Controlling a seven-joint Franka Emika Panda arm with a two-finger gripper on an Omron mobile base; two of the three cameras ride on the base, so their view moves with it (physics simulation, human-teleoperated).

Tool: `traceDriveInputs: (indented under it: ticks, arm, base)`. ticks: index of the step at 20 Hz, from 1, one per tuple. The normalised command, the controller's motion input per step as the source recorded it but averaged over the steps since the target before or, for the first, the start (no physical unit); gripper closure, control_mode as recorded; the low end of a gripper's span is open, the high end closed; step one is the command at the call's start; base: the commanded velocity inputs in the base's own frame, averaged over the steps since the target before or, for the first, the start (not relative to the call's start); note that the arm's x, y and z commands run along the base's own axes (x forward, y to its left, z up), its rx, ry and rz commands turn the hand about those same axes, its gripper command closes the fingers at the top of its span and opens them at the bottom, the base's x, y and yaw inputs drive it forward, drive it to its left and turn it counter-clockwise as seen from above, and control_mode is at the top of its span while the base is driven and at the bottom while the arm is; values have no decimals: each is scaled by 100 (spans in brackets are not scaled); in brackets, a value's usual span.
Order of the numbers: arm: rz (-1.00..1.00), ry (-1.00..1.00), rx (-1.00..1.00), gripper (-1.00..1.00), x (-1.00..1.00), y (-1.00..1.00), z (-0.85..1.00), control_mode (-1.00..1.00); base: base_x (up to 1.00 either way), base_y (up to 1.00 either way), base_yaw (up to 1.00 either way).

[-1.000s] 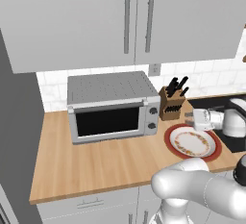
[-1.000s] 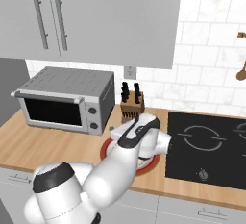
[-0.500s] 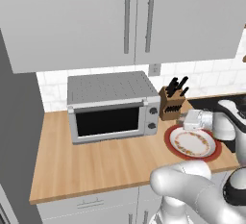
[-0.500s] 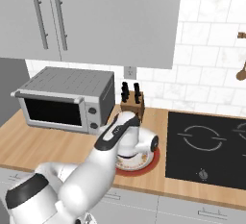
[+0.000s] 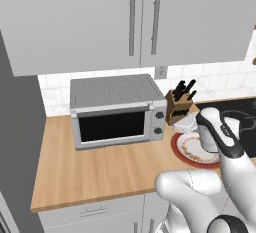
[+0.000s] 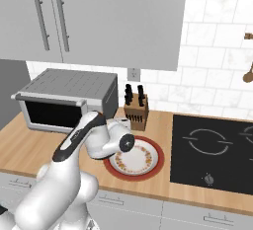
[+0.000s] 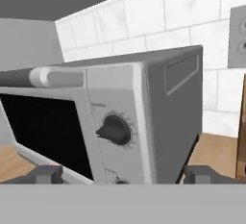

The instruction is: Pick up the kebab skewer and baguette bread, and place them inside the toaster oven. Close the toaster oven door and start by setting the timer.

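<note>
The silver-grey toaster oven (image 5: 116,111) (image 6: 69,100) stands on the wooden counter with its dark-glass door (image 5: 114,126) shut. The hand view looks at its right panel from close by, with the upper round knob (image 7: 115,130) dead ahead and the bar handle (image 7: 48,77) to the left. My gripper (image 7: 122,175) is open wide with nothing between its fingertips (image 7: 45,174), level with the panel and a short way to its right. The kebab skewer and the baguette bread are hidden from view.
A red-rimmed patterned plate (image 5: 186,146) (image 6: 148,157) lies right of the oven, under my arm. A wooden knife block (image 5: 179,106) (image 6: 136,112) stands behind it by the tiled wall. A black cooktop (image 6: 212,150) takes up the counter's right end. Cabinets hang overhead.
My hand has swung left over the plate and come closer to the oven's knob panel. The jaws have stayed wide open. The oven and plate have not moved.
</note>
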Motion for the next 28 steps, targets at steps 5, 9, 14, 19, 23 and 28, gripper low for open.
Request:
traceDriveInputs:
  ticks: [5,9,14,19,23,28]
  arm:
    - [-8,7,-1,-100,0,11,0,-100]
    - [-7,11,0,-100,0,13,-1,-100]
    - [-5,26,0,-100,0,20,0,-100]
    - [-5,24,0,-100,0,8,0,-100]
    - [-5,15,0,-100,0,0,0,-100]
    - [-1,12,-5,-100,0,0,-16,-100]
  base:
    - [0,0,0]
    - [0,0,0]
    - [0,0,0]
    - [0,0,0]
    - [0,0,0]
    - [0,0,0]
